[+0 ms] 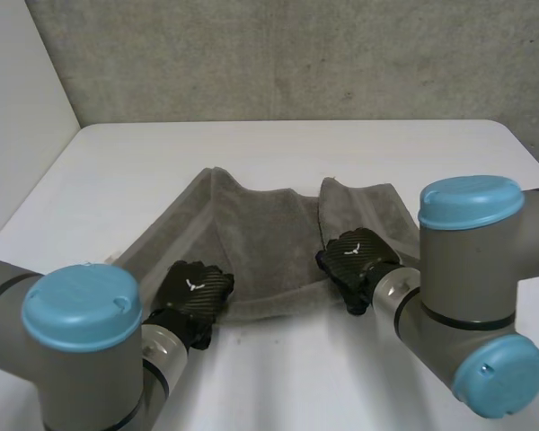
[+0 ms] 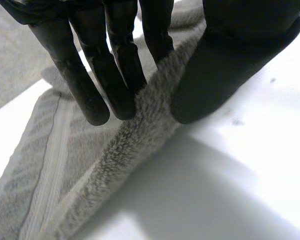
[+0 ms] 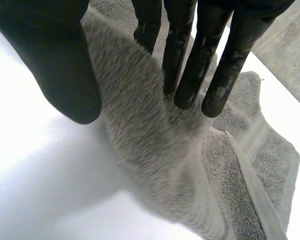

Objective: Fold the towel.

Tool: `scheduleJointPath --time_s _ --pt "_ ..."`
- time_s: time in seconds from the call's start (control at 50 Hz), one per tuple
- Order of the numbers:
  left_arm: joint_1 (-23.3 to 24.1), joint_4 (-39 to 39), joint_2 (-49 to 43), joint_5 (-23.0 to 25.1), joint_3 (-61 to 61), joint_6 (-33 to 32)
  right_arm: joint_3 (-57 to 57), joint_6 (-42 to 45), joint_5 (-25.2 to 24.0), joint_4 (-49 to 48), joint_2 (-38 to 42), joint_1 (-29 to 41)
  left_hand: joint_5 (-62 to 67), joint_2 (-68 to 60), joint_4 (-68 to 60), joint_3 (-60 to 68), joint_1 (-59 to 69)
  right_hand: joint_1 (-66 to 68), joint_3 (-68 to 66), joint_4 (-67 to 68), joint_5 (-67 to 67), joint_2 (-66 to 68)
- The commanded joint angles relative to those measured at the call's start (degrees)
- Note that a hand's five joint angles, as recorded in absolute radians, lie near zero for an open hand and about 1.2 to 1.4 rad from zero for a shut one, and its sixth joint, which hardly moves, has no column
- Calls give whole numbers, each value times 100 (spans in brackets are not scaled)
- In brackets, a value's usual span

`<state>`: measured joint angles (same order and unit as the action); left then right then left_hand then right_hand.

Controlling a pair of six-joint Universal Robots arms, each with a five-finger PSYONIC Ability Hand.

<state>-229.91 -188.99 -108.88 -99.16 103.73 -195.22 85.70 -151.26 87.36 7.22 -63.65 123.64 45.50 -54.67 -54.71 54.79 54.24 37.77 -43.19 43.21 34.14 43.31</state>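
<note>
Left hand [image 1: 193,292] and right hand [image 1: 359,258] each pinch the grey towel [image 1: 269,238] at its near edge, thumb against fingers; white counter [image 1: 296,144], rough concrete wall [image 1: 296,54] behind.

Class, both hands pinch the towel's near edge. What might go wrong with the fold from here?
The left hand and right hand each pinch only a thin ridge of the towel between fingers and thumb, so it may slip out. A flap beyond the right hand is already turned over; folding now could trap that crease.
</note>
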Motion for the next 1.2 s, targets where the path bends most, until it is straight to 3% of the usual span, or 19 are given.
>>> scheduleJointPath --time_s 0.02,0.14,0.28,0.32,0.44,0.52,0.68,0.84,1.2 --pt "149 213 306 -16 -28 -42 323 -26 -26 16 -270 -146 -1349 1267 1271 -1278 -1224 -964 1505 -1508 -1600 -1518" --pt "-210 266 376 28 -72 -95 491 26 -35 16 -402 -392 -1534 1452 1456 -1464 -1409 -2777 3319 -3321 -3414 -3331" --pt "-871 283 701 283 -266 -227 561 71 -61 16 -701 -674 -1484 1401 1405 -1413 -1358 -2777 3319 -3321 -3414 -3331" --pt "-1203 327 719 737 -406 -349 597 97 -122 7 -789 -709 -1384 1301 1305 -1313 -1258 -2777 3319 -3321 -3414 -3331" --pt "-1810 905 727 1354 -380 -412 711 246 -473 -54 -1025 -920 -1316 1233 1237 -1245 -1190 -2777 3319 -3321 -3414 -3331" --pt "-1995 1371 727 1513 -214 -368 720 246 -536 -54 -1044 -1026 -1416 1333 1337 -1345 -1290 -2777 3319 -3321 -3414 -3331" --pt "-2461 1365 693 1540 349 -368 649 246 -579 -54 -965 -1079 -1551 1468 1472 -1480 -1425 -2601 3142 -3144 -3237 -3154" --pt "-2751 1058 648 1540 464 -368 623 246 -579 -63 -929 -1122 -1534 1452 1456 -1464 -1409 -2601 3142 -3144 -3237 -3154" --pt "-2769 231 174 1540 464 -368 746 238 -579 -116 -938 -1201 -1517 1435 1439 -1447 -1392 -2601 3142 -3144 -3237 -3154"
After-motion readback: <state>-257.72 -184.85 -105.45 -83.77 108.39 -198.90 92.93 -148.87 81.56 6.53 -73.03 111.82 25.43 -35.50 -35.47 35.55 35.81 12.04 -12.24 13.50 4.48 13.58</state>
